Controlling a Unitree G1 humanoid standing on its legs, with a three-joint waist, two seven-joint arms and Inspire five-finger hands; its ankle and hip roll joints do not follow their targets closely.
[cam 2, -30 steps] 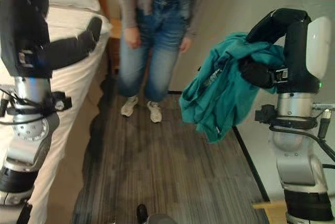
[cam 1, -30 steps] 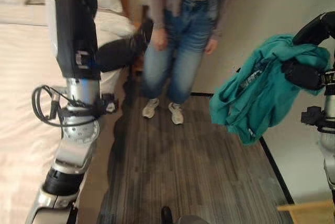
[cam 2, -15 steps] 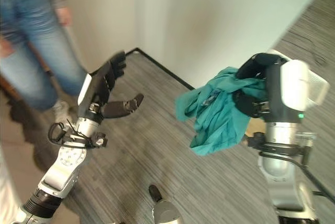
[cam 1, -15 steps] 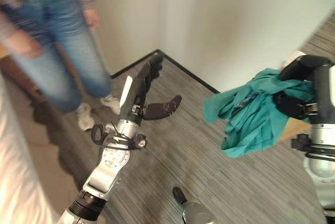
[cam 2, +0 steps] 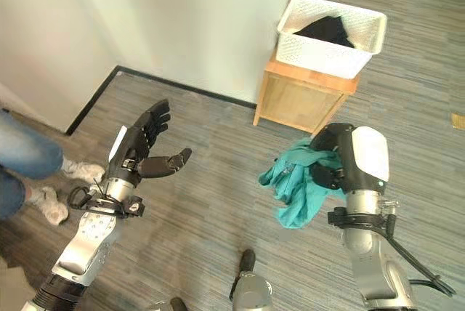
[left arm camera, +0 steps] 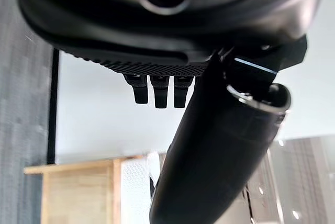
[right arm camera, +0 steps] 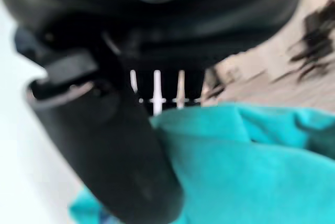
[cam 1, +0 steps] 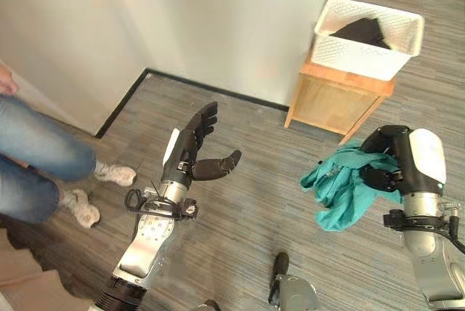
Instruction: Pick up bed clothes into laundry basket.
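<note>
Teal garment [cam 1: 341, 191] dangling; white basket [cam 1: 367, 38] atop stand

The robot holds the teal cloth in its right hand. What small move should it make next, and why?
Probably carry the right hand forward, toward the white laundry basket. Its fingers are curled on the teal garment, which hangs above the floor, and the basket stands ahead on a wooden stand with a dark item already inside. The left hand is open, holding nothing.

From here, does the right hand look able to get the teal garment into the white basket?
Probably not yet: the right hand grips the teal garment short of the basket, which stands farther off on a wooden stand.
</note>
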